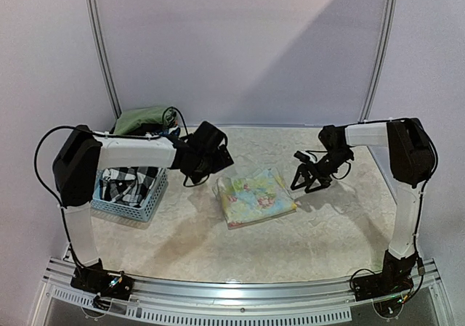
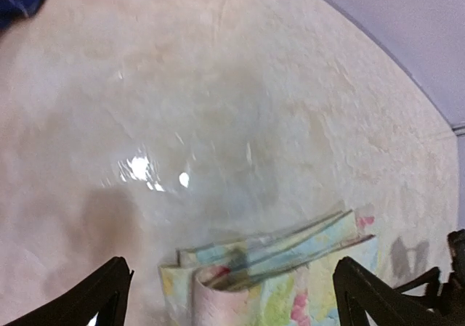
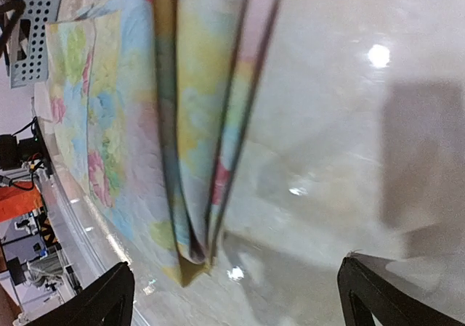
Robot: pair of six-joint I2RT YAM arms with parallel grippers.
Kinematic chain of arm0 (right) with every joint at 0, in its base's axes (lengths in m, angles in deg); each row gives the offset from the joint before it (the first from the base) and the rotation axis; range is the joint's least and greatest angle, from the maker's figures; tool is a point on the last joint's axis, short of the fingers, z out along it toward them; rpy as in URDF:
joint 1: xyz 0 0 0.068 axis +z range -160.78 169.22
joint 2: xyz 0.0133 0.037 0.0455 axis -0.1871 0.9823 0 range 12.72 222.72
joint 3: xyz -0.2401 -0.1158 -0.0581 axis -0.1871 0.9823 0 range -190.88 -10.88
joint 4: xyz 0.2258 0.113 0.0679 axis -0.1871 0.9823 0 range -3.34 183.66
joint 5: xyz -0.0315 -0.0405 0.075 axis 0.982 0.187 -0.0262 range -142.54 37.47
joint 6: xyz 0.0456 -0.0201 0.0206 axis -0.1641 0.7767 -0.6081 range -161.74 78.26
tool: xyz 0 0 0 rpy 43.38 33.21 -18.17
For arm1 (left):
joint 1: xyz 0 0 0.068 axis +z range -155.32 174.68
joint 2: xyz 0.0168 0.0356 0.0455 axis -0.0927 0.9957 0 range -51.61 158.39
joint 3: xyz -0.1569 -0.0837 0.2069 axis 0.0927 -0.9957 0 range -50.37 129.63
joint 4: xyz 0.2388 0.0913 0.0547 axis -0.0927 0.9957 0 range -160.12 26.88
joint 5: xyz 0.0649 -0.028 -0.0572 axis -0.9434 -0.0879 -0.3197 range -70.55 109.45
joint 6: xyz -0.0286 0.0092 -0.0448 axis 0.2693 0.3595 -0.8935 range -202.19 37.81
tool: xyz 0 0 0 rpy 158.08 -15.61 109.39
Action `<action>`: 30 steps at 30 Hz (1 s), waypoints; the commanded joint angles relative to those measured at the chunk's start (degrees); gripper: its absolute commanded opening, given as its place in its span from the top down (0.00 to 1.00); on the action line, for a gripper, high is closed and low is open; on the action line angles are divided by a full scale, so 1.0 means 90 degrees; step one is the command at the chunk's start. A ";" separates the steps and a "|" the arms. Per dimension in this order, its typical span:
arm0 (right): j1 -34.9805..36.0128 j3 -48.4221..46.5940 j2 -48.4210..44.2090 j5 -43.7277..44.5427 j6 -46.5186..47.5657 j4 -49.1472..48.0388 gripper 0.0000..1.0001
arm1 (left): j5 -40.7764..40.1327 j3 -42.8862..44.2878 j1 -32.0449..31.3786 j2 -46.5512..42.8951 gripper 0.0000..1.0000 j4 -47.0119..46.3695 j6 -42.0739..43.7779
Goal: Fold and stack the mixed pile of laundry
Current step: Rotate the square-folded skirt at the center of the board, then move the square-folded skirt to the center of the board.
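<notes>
The pale floral cloth point(image 1: 256, 197) lies folded into a flat, several-layered rectangle in the middle of the surface point(image 1: 218, 246), well apart from the rest of the laundry. The checked shirt point(image 1: 131, 179) sits in the blue basket point(image 1: 149, 199) at the left, and an olive-green piece point(image 1: 142, 119) is heaped just beyond it. The cloth looks light, thin and limp, so it would probably sag and unfold if lifted by one layer or one corner. A safer hold is likely to pinch through the whole stack at two spots along one edge, or at the rolled fold visible in the left wrist view. Its long axis runs roughly left to right, with the right end turned slightly toward the far side. The stacked layer edges show along the far and right sides. The left end effector point(image 1: 211, 159) hangs just off the cloth's far left corner, fingers spread wide and holding nothing. The right end effector point(image 1: 309, 181) sits just beside the right edge, likewise spread wide and empty.
</notes>
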 commanded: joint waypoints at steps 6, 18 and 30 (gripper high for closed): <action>-0.0617 0.0859 -0.2463 0.0846 0.0556 -0.0953 0.01 | -0.1608 0.2409 0.0244 -0.0455 0.00 0.2910 0.3261; 0.0906 -0.0306 -0.1367 -0.1754 0.1606 -0.0304 0.21 | -0.0958 -0.0025 -0.0939 -0.2208 0.04 0.2088 0.1938; 0.2193 -0.1817 0.1081 -0.1055 0.0217 -0.0643 0.47 | 0.0630 -0.1955 -0.0785 -0.1746 0.02 0.0742 -0.0003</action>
